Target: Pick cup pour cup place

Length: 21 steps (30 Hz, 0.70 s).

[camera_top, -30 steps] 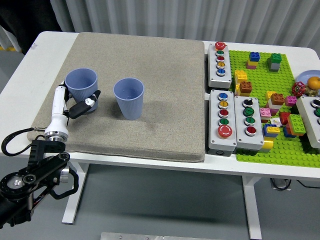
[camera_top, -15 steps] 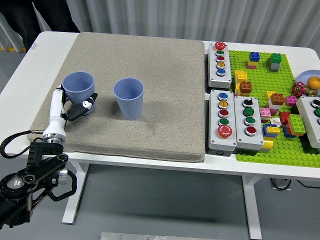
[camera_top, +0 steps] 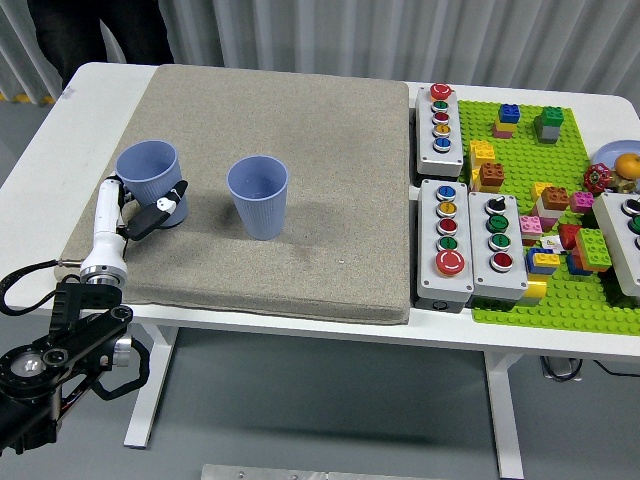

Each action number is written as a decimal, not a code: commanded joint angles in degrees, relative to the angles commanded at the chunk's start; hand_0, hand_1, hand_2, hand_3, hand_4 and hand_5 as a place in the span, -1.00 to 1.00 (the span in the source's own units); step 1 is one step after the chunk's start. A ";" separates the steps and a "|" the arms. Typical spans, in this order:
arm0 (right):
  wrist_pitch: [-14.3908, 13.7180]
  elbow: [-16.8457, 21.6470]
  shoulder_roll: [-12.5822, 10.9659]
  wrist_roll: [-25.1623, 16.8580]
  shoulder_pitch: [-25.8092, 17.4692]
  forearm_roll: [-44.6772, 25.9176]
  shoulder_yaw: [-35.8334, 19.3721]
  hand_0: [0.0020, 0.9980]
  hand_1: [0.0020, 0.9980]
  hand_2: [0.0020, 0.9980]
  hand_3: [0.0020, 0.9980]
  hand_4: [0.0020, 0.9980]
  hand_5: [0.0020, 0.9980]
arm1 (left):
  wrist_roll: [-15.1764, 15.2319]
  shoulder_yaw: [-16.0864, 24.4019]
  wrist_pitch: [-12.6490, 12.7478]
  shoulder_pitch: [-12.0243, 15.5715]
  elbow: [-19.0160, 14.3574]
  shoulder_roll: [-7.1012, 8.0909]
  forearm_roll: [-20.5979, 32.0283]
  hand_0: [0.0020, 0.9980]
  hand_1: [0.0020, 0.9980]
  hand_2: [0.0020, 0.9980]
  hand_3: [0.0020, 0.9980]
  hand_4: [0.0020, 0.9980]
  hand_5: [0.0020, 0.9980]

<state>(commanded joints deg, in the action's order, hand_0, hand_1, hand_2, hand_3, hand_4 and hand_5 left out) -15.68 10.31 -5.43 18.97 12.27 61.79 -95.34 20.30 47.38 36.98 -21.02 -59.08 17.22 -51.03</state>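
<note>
The first blue cup (camera_top: 149, 176) stands near the left edge of the grey mat (camera_top: 330, 150), and it leans a little toward that edge, because the left hand (camera_top: 140, 205) holds it low on its wall and seems to set it down. The fingers (camera_top: 165, 205) are curled around the lower part of the cup, with the dark fingertips on the side that faces the second cup, so the grip is closed on it and not wide. I cannot tell if the base is still free from the mat. The second blue cup (camera_top: 257, 196) stands upright just to the right, apart from the first, with its mouth open upward; I judge it is placed so near to make the pouring way short. The mat probably keeps the cups from sliding on the white table (camera_top: 60, 120). Toward the right edge of the table lie 4 button boxes (camera_top: 441, 123) and a green brick plate (camera_top: 560, 180) with coloured bricks, well apart from both cups. The right arm is not visible.
</note>
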 joint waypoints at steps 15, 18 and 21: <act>-0.09 0.00 0.01 0.01 0.04 -0.05 0.01 0.40 0.26 0.12 0.13 -1.00 -0.99 | -1.06 0.52 0.00 0.91 -1.02 -0.41 -3.87 0.37 0.47 0.78 0.56 0.81 -0.15; -0.07 0.00 -0.01 0.00 0.02 0.00 0.02 0.40 0.26 0.12 0.13 -1.00 -0.99 | -1.03 0.63 0.00 1.16 -1.09 -0.54 -3.98 0.38 0.47 0.78 0.56 0.81 -0.16; -0.06 0.00 -0.01 -0.01 -0.01 0.02 0.00 0.40 0.26 0.12 0.13 -1.00 -0.99 | -1.08 0.65 0.00 1.31 -1.04 -0.60 -4.00 0.38 0.47 0.78 0.56 0.81 -0.16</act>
<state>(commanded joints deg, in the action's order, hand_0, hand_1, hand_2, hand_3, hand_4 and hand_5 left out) -15.74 10.31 -5.44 18.97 12.26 61.82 -95.34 19.22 48.03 36.98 -19.71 -60.11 16.62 -55.04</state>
